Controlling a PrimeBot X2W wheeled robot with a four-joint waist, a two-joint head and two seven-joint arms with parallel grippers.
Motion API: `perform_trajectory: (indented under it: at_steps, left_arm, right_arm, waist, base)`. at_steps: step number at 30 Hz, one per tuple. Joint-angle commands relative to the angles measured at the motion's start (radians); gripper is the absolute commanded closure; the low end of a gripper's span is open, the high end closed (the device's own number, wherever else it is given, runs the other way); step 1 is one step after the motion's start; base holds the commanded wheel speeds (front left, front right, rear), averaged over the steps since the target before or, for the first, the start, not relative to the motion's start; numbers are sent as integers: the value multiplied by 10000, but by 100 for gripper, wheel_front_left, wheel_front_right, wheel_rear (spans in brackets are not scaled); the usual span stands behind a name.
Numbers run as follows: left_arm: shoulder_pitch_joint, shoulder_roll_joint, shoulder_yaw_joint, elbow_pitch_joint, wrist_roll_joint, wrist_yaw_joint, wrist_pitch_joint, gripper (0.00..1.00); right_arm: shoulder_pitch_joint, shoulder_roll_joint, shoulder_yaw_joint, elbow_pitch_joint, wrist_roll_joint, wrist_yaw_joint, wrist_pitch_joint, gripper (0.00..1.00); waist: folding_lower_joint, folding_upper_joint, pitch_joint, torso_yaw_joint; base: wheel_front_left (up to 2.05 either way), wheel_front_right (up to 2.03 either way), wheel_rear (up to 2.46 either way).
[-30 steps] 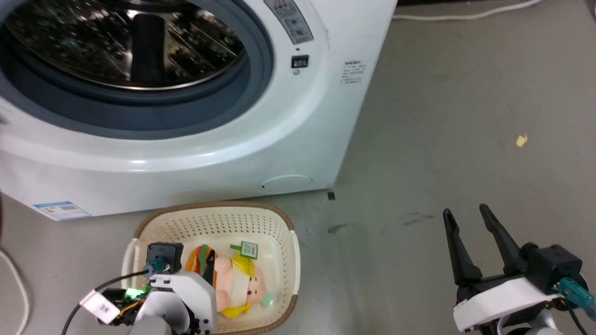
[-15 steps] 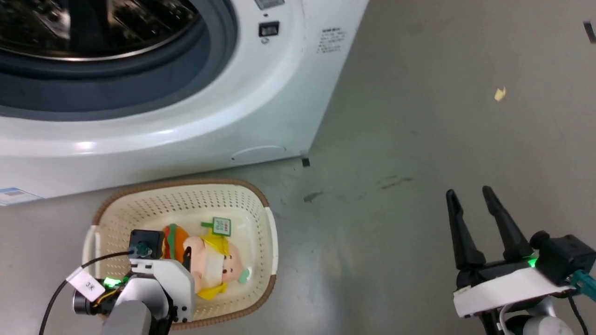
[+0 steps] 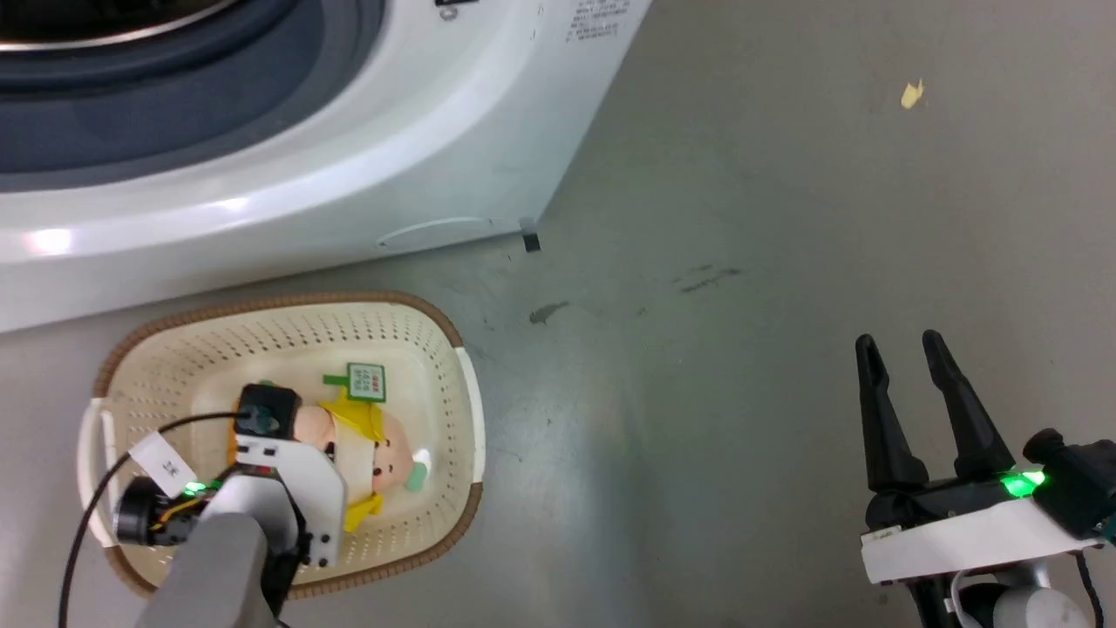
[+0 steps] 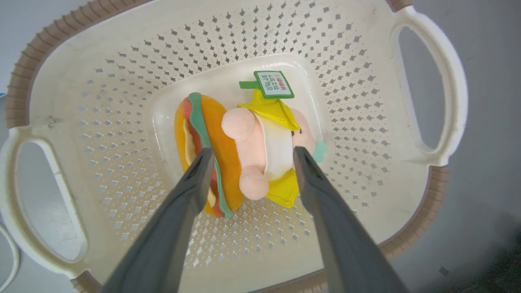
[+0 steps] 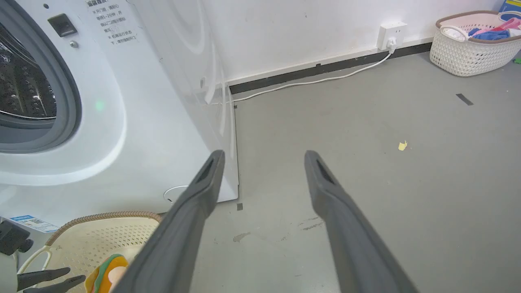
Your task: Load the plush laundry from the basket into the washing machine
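Hovering over the basket, the robot's left gripper hangs with jaws spread wide, one tip either side of the plush laundry lying on the basket's bottom, gripping nothing; whether the tips touch the fabric is hard to tell. The bundle looks light, soft and squashy, so a pinch across its thick middle, bun and doll together, should hold better than the loose hang tag. Right of the basket, the right gripper idles above the floor, jaws parted and empty. Behind the basket stands the washing machine.
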Motion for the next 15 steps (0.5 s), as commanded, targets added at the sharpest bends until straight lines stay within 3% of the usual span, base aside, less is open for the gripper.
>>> perform_trajectory:
  at_steps: [1,7,15]
  left_arm:
    - [-294,154,-117,276,-23,88,111,0]
    - [-880,628,-416,863,-4,312,276,0]
    - [-1656,1118,-788,1616,-122,226,545,0]
  right_arm:
    - [-204,-38,3,-118,159,45,-97,0]
    - [-228,-41,80,-379,367,48,-226,0]
    - [-255,-44,124,-764,590,52,-398,0]
  waist:
    - [-1,-1,245,-116]
    - [-1,-1,841,-271]
    - [-1,-1,1614,-504]
  base:
    - [6,6,6]
    - [7,7,7]
    - [6,6,6]
